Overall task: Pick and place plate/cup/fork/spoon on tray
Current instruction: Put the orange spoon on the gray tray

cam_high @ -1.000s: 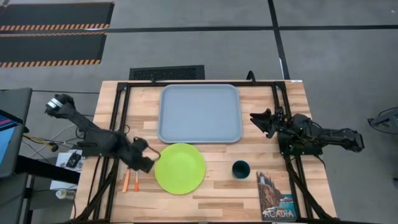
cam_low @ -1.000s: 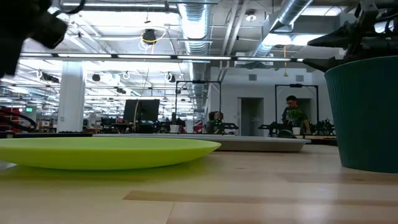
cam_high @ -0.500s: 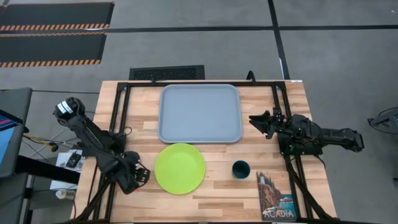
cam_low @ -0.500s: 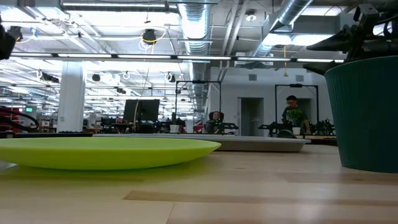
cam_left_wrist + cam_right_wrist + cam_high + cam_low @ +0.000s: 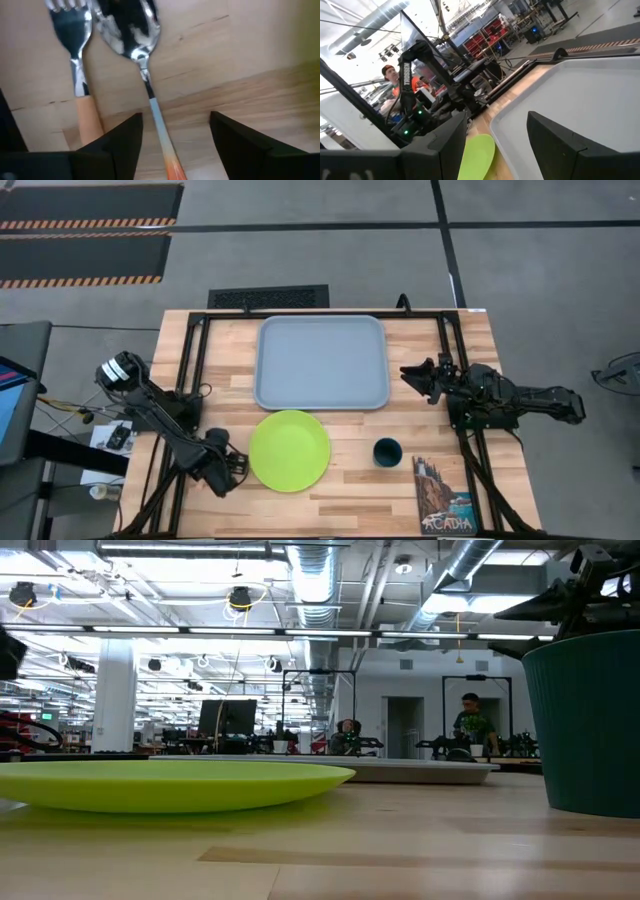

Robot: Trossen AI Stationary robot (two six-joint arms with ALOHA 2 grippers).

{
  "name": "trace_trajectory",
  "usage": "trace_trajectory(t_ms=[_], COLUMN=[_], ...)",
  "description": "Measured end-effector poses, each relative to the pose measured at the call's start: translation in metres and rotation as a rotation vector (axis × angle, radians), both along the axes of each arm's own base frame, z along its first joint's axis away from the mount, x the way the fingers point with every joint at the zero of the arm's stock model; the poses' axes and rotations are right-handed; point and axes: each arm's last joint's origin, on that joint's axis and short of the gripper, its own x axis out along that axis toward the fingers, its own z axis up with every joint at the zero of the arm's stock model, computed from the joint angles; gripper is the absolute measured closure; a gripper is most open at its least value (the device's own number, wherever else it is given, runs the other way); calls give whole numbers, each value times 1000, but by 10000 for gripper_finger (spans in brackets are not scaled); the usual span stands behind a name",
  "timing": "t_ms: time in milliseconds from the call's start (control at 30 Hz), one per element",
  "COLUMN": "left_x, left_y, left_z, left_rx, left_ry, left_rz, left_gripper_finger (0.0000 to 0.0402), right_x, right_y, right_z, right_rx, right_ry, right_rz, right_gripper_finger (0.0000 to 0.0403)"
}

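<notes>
The spoon (image 5: 134, 31) and the fork (image 5: 75, 35) lie side by side on the wood, left of the lime-green plate (image 5: 289, 450). My left gripper (image 5: 224, 467) hangs over them and hides them in the high view. It is open (image 5: 175, 150), with the spoon's handle (image 5: 161, 131) between its fingers and the fork's orange handle (image 5: 87, 117) beside one finger. The teal cup (image 5: 387, 451) stands right of the plate. The blue-grey tray (image 5: 321, 362) lies at the far middle. My right gripper (image 5: 410, 373) is open beside the tray's right rim.
A picture book (image 5: 443, 495) lies at the near right corner. Black frame rails (image 5: 196, 370) run along both sides of the table. In the low view the plate (image 5: 170, 785) and cup (image 5: 590, 720) stand close in front. People show in the room beyond.
My left gripper has gone from the plate's left edge toward the table's near edge and turned. It now stands over the fork and spoon, which no longer show in the high view. The plate, cup and tray have kept still.
</notes>
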Motion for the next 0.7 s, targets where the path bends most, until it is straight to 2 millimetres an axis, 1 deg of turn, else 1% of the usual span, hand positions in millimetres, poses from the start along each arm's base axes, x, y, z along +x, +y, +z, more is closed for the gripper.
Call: trace_trajectory(t_ms=[67, 133, 267, 367, 400, 567, 700], left_x=[2, 3, 5, 6, 6, 6, 6], left_y=[0, 1, 3, 3, 4, 5, 5], left_z=[-2, -2, -2, -2, -2, -2, 4], left_rx=[-16, -17, -18, -13, -9, 7, 4], left_ry=[18, 13, 8, 3, 4, 3, -23], left_rz=[-17, -16, -21, -70, -88, -79, -49], left_gripper_finger=[209, 241, 318, 377, 388, 398, 400], right_x=[0, 0, 0, 0, 0, 0, 0], right_y=[0, 0, 0, 0, 0, 0, 0], right_z=[0, 0, 0, 1, 1, 1, 1], right_rx=[1, 1, 2, 1, 1, 0, 0], right_ry=[-2, -1, -4, -6, -8, -9, -8], right_rz=[2, 2, 2, 2, 2, 2, 2], right_gripper_finger=[170, 170, 170, 170, 170, 170, 170])
